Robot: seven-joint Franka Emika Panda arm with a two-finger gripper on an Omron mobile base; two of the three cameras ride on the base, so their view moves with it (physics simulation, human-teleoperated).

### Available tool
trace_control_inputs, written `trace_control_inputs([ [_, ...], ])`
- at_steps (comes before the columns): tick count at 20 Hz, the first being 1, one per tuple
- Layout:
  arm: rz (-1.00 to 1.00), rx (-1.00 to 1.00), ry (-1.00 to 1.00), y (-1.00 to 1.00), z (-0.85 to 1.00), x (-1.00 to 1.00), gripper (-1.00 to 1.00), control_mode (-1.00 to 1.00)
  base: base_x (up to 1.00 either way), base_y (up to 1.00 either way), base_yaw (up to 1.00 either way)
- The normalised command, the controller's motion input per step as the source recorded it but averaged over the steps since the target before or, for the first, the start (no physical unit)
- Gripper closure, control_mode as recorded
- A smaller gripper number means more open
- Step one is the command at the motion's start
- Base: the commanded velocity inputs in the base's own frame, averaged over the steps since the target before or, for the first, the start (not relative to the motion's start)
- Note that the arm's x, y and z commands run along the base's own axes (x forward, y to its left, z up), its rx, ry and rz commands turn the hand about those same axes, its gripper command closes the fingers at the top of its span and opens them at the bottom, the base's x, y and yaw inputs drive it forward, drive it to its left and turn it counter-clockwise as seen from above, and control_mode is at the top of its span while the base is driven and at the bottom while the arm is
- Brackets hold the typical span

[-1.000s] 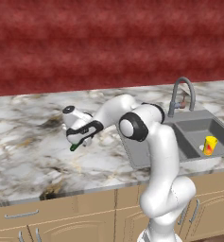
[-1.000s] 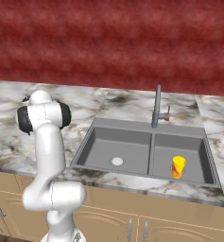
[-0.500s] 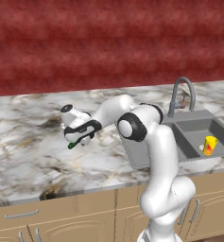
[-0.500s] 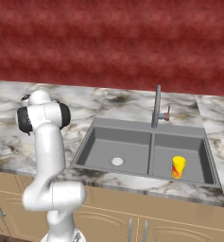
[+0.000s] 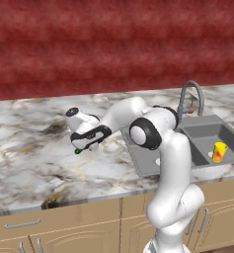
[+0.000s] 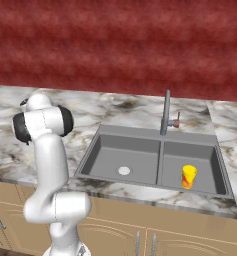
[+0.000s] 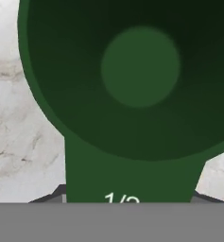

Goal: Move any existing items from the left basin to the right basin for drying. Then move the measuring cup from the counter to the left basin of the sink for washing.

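The arm reaches to its left over the marble desk (image 5: pixel 34 148), and the claw (image 5: pixel 84 147) hangs low above the desk top, well apart from the sink (image 6: pixel 102 137). A small green piece of the scoop (image 5: pixel 78 151) shows just under the claw in the left base view. In the hand view the dark green scoop (image 7: pixel 132 85) is very near the camera: its round bowl opens toward the lens, the flat bottom of the bowl shows as a paler circle, and the wide handle goes down between the 2 dark tips at the bottom edge. White figures are printed on the handle, but they are cut off and I cannot read them fully. The claw seems clamped on the handle of the scoop, because the handle goes straight down between the tips.

The yellow cup (image 6: pixel 189 176) with the red-orange mark stands upright in the right basin (image 6: pixel 205 155). The left basin (image 6: pixel 135 150) holds nothing but its pale round drain (image 6: pixel 124 170). The curved faucet (image 6: pixel 165 112) stands behind the wall between the 2 basins.
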Motion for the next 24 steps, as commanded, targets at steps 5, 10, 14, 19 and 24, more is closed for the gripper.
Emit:
trace_control_inputs([
  [5, -0.05, 0.0, -0.05, -0.52, 0.25, -0.22, 1.0, -1.0, 0.0, 0.0, 0.0],
  [10, -0.05, 0.01, -0.02, -0.64, 0.25, -0.11, 1.0, -1.0, 0.0, 0.0, 0.0],
  [14, -0.08, 0.03, 0.0, -0.65, 0.25, -0.01, 1.0, -1.0, 0.0, 0.0, 0.0],
  [19, -0.1, 0.04, 0.0, -0.64, 0.17, 0.0, 1.0, -1.0, 0.0, 0.0, 0.0],
  [24, -0.1, 0.05, 0.0, -0.65, 0.09, -0.05, 1.0, -1.0, 0.0, 0.0, 0.0],
])
